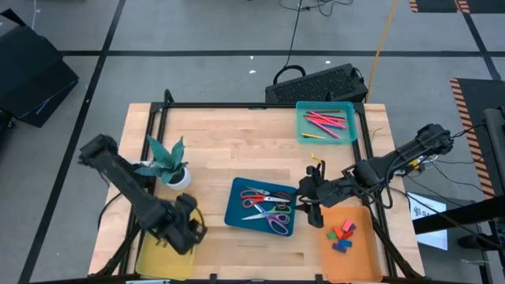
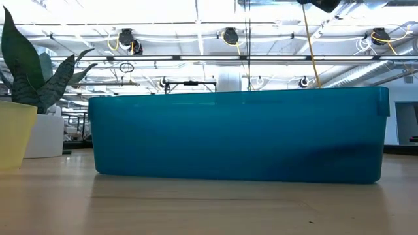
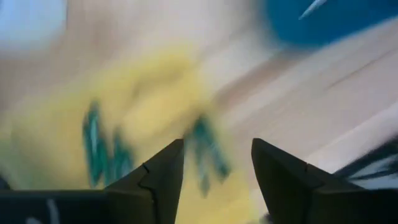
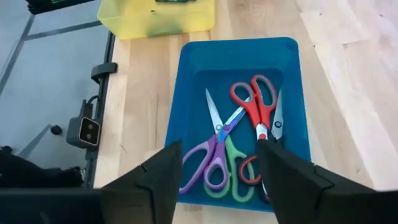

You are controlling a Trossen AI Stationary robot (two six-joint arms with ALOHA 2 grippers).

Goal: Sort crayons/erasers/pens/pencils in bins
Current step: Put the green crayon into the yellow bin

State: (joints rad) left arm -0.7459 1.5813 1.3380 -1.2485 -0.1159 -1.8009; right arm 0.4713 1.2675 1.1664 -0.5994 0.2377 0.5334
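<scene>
Right gripper (image 1: 309,207), fingers apart and empty, hangs between the dark blue bin (image 1: 237,207) of scissors (image 4: 249,134) and the orange bin (image 1: 363,256), erasers (image 1: 342,233) just right of it; left gripper (image 1: 188,229), fingers apart, over the yellow bin (image 1: 154,260).

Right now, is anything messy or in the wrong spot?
Nothing stands out: no small item lies loose on the table, outside every bin. The erasers are in the orange bin, and the scissors in the dark blue bin.
</scene>
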